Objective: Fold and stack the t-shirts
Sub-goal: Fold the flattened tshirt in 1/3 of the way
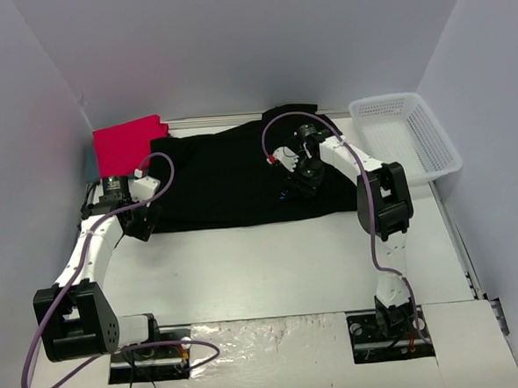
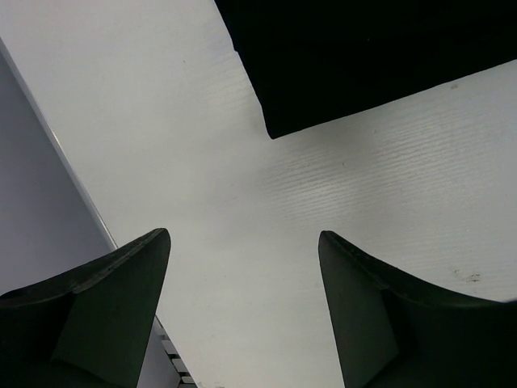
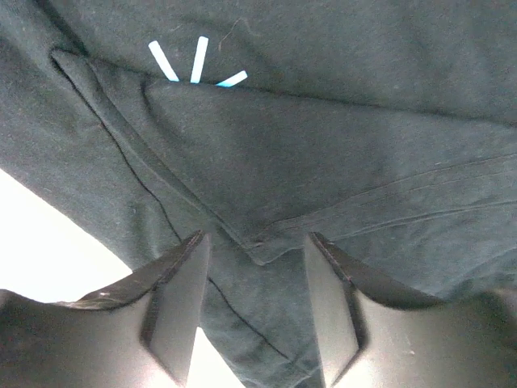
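A large black t-shirt [image 1: 227, 174] lies spread across the back middle of the table. A folded red-pink t-shirt [image 1: 129, 142] rests at the back left, beside the black one's left edge. My left gripper [image 1: 143, 224] hovers open over bare table, just off the black shirt's near-left corner [image 2: 272, 131]; nothing sits between its fingers [image 2: 129, 283]. My right gripper [image 1: 299, 179] is over the right part of the black t-shirt [image 3: 323, 145], jaws apart. A folded hem corner [image 3: 262, 255] lies between its fingertips [image 3: 182, 275], not pinched. The left gripper [image 2: 242, 242] and right gripper [image 3: 254, 238] each fill the bottom of their wrist views.
A white mesh basket [image 1: 432, 139] stands at the back right corner, just right of my right arm. Grey walls close in the left, back and right. A small white-and-blue print [image 3: 196, 66] marks the black cloth. Bare white tabletop [image 1: 263, 264] lies in front of the shirt.
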Motion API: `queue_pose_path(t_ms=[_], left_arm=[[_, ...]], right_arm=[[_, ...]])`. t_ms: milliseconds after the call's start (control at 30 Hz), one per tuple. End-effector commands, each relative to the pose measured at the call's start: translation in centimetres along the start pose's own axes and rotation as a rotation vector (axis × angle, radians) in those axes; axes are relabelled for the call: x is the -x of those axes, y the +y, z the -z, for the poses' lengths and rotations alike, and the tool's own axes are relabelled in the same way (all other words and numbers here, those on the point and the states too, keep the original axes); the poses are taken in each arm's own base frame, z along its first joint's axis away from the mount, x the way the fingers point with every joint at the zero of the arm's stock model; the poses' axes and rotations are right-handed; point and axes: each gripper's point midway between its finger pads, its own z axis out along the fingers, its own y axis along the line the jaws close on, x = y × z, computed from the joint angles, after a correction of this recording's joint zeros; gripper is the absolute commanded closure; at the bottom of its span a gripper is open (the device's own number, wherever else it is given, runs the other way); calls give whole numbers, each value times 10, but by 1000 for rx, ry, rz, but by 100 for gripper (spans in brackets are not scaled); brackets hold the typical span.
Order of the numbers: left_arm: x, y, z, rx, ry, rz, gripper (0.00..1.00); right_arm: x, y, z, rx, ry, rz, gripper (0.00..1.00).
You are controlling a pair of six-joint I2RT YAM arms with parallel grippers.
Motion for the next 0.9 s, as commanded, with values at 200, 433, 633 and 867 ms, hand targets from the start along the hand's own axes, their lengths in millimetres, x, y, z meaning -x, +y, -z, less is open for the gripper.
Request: queue_pose_path(t_ms=[200, 433, 633, 867], left_arm=[[2, 0, 4, -3, -20, 25, 27], [3, -1, 3, -10, -20, 25, 27], [2, -1, 3, -10, -17, 30, 27], [1, -3, 3, -15, -18, 30, 27]], right_arm=[[-6, -3, -5, 1, 53, -13, 76], [-10, 3, -4, 13, 59, -17, 70], [-5, 10, 6, 25, 23, -20, 65], [-11, 17, 3, 46, 35, -21, 63]])
